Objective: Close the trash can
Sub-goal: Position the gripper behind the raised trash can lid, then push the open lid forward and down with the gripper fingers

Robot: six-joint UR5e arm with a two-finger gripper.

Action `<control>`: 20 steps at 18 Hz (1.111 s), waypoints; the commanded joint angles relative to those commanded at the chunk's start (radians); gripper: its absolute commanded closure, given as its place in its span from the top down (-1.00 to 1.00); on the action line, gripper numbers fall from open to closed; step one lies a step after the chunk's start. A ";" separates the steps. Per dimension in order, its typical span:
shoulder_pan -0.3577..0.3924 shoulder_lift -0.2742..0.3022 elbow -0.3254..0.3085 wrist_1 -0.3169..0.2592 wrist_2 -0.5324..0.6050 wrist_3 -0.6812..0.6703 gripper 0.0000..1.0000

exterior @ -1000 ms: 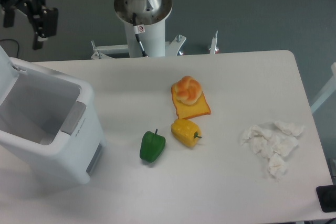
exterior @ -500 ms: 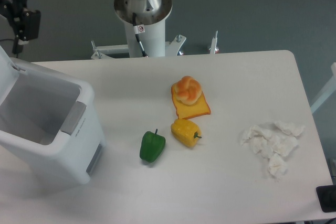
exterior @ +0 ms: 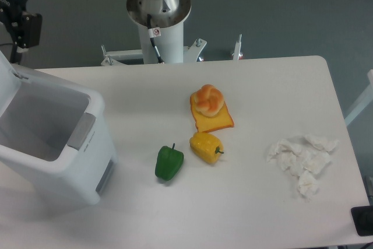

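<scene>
Here we find the trash can (exterior: 55, 144) open at the table's left edge, its stiff, light lid (exterior: 7, 83) best pushed near the top rim; the gripper (exterior: 16, 27) is parted.

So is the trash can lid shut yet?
No: the trash can stands open, its empty inside in plain view and its lid tipped up at the far left, with the gripper above it.
</scene>
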 joint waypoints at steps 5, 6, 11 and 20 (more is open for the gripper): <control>0.018 0.000 -0.002 0.003 0.002 0.000 1.00; 0.031 0.002 -0.003 0.003 0.002 0.000 1.00; 0.077 -0.002 0.002 0.008 0.000 0.000 1.00; 0.121 -0.026 0.000 0.008 -0.002 0.000 1.00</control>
